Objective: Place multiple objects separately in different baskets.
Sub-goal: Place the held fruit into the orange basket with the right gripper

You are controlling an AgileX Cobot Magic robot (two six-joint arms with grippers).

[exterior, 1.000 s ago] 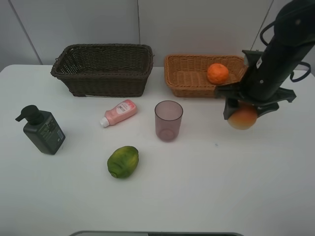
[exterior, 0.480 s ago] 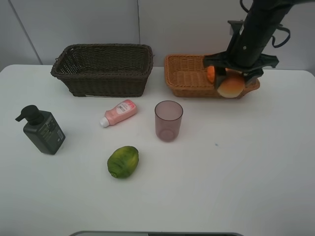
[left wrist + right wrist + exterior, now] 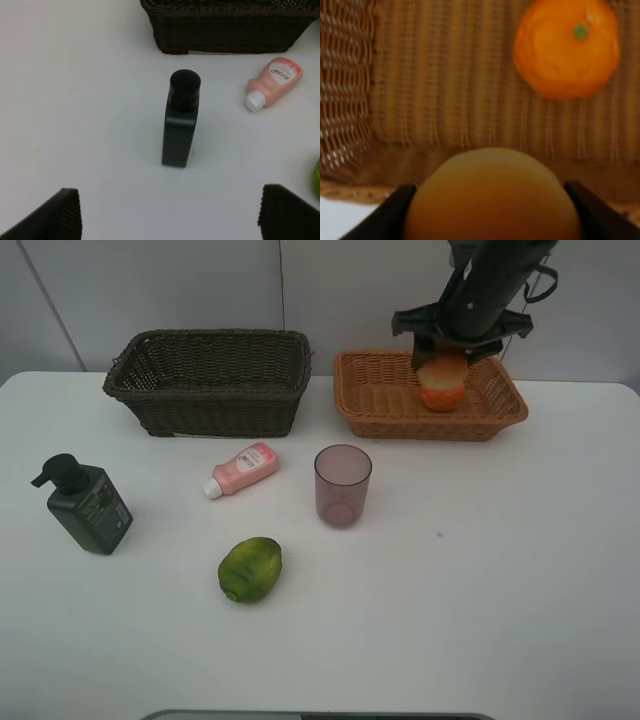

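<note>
You've carried the red-yellow fruit (image 3: 441, 373) over the tan basket (image 3: 385, 426), right fingers (image 3: 392, 212) clamped on it above the orange (image 3: 441, 399). Left fingers (image 3: 55, 215) hang wide, short of the pump bottle (image 3: 181, 125).

We look down on a white table (image 3: 500, 620) with a smooth, matt top that fills most of the high view. Behind its far edge stands a pale grey wall (image 3: 180, 280) made of flat panels. One thin seam (image 3: 281, 285) runs straight up near the middle, and another seam (image 3: 45, 302) slants on the left. The light is even and soft, so the shadows on the tabletop are faint and short. We notice a tiny dark speck (image 3: 438, 534) on the surface, and a dark grey strip (image 3: 320, 715) along the near edge.
</note>
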